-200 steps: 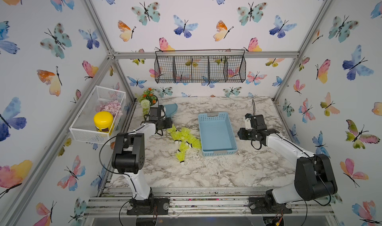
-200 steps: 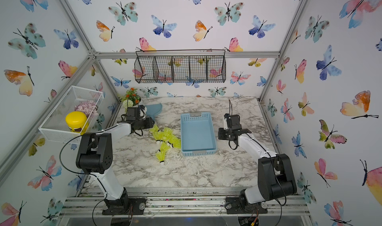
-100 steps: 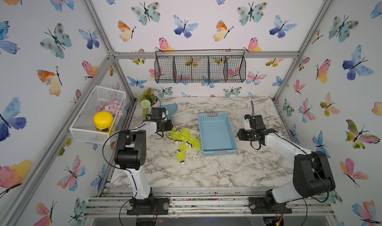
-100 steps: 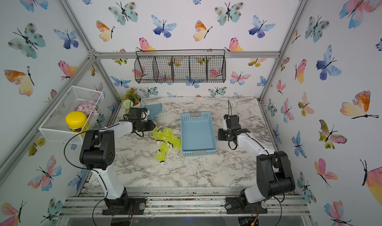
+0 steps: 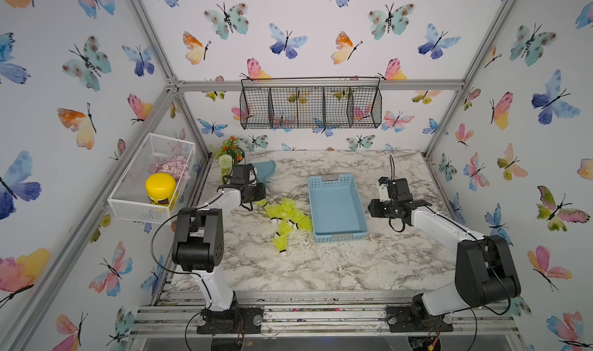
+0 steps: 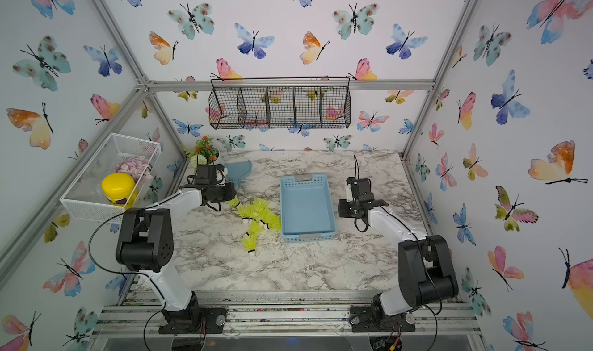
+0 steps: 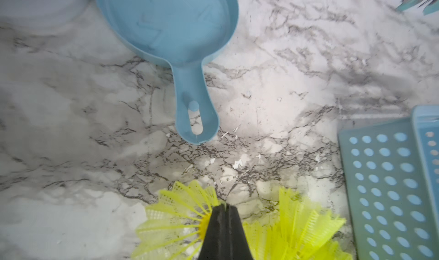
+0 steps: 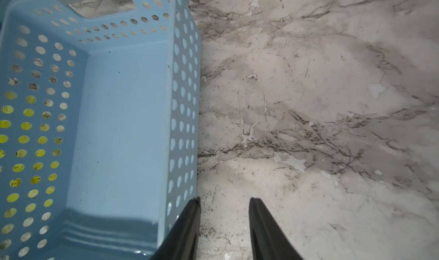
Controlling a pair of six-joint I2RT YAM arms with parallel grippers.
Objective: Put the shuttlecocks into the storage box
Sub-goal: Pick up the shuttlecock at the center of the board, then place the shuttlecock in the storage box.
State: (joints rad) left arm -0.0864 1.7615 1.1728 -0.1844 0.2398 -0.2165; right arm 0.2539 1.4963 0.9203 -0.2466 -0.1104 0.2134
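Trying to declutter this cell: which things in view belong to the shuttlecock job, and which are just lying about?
Job: shuttlecocks; blue box; left tool, shut on one shuttlecock's skirt.

Lying about: scoop; plant; white basket with yellow jar; black wire basket.

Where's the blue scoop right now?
In both top views the scoop lies at the far left of the table, beside the flower pot, its handle pointing toward the shuttlecocks.
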